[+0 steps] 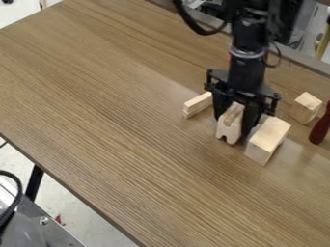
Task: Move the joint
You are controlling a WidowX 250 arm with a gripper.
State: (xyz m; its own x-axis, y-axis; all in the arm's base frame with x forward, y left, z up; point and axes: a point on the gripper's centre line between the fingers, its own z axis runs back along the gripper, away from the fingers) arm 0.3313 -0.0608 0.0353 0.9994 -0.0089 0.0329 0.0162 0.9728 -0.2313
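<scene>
Holding the joint (226, 131) between its two fingers, the gripper (232, 125) points down at the table (129, 140), one finger against each side of the wood. The joint is a pale piece with a slot along its top and a notch in its near end. It sits low between the fingers; whether its base touches the table, I cannot tell. The arm (247, 67) comes in from the top edge of the view and stands over the joint, with a black cable (194, 24) looping beyond it.

Just to the right of the joint, in the view, lies the block (262, 144), long and pale, set at a slant. Farther to the right of the joint is the cube (305, 108), and past that a dark red handle (319, 129), partly cut off by the view's edge. Near the joint on its left are two thin sticks (197, 105), one on top of the other.
</scene>
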